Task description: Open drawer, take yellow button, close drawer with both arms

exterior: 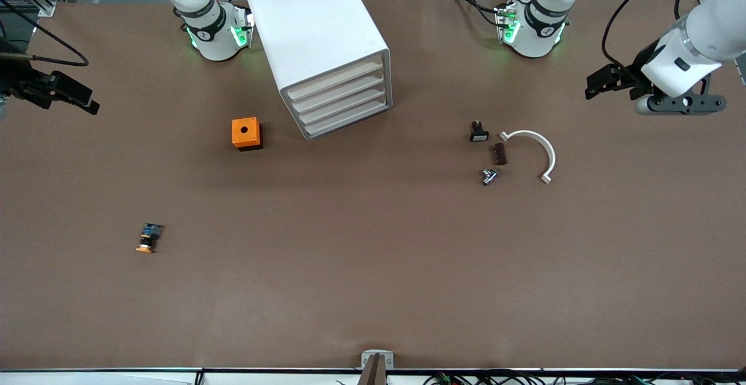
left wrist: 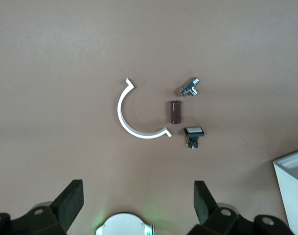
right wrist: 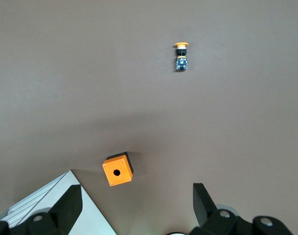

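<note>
The white drawer cabinet (exterior: 317, 41) stands near the robots' bases with all its drawers (exterior: 341, 101) shut. The tiny button (exterior: 150, 238), with orange cap, black body and blue bit, lies on the table toward the right arm's end, nearer to the front camera than the orange box; it also shows in the right wrist view (right wrist: 181, 56). My right gripper (exterior: 74, 97) is open and empty, up over the right arm's end of the table (right wrist: 137, 192). My left gripper (exterior: 603, 81) is open and empty, up over the left arm's end (left wrist: 139, 192).
An orange box with a round hole (exterior: 246, 133) sits beside the cabinet. Toward the left arm's end lie a small black part with a white face (exterior: 479, 133), a brown block (exterior: 499, 154), a metal fitting (exterior: 489, 176) and a white curved bracket (exterior: 533, 146).
</note>
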Action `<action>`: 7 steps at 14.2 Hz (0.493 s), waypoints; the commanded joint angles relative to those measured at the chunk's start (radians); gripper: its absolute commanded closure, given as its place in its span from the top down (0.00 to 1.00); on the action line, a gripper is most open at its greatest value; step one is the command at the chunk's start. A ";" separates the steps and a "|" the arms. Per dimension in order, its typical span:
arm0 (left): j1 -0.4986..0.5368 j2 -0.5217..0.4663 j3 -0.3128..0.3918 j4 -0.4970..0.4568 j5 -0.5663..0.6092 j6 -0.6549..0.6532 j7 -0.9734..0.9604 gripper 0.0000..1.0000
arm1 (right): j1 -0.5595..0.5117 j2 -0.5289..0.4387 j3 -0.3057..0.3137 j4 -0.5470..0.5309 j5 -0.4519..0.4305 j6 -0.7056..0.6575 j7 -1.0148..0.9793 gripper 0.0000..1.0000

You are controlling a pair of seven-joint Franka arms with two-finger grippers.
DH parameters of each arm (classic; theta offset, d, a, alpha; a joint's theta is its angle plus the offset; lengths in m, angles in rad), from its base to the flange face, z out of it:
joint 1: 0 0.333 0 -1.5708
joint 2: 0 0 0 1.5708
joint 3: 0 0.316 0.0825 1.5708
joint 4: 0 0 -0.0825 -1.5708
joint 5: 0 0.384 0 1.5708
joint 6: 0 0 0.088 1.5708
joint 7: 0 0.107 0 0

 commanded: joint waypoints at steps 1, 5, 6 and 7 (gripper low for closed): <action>-0.010 -0.078 0.035 -0.043 0.049 0.066 0.038 0.99 | 0.002 -0.019 0.003 -0.023 -0.001 0.008 0.019 1.00; 0.049 -0.075 0.033 0.078 0.066 0.054 0.098 0.99 | 0.013 -0.017 0.005 -0.031 0.002 0.012 0.019 1.00; 0.055 -0.073 0.035 0.103 0.066 0.043 0.103 0.99 | 0.016 -0.019 0.005 -0.031 0.004 0.012 0.019 1.00; 0.062 -0.067 0.038 0.126 0.066 0.040 0.106 0.99 | 0.025 -0.019 0.005 -0.029 0.004 0.012 0.019 1.00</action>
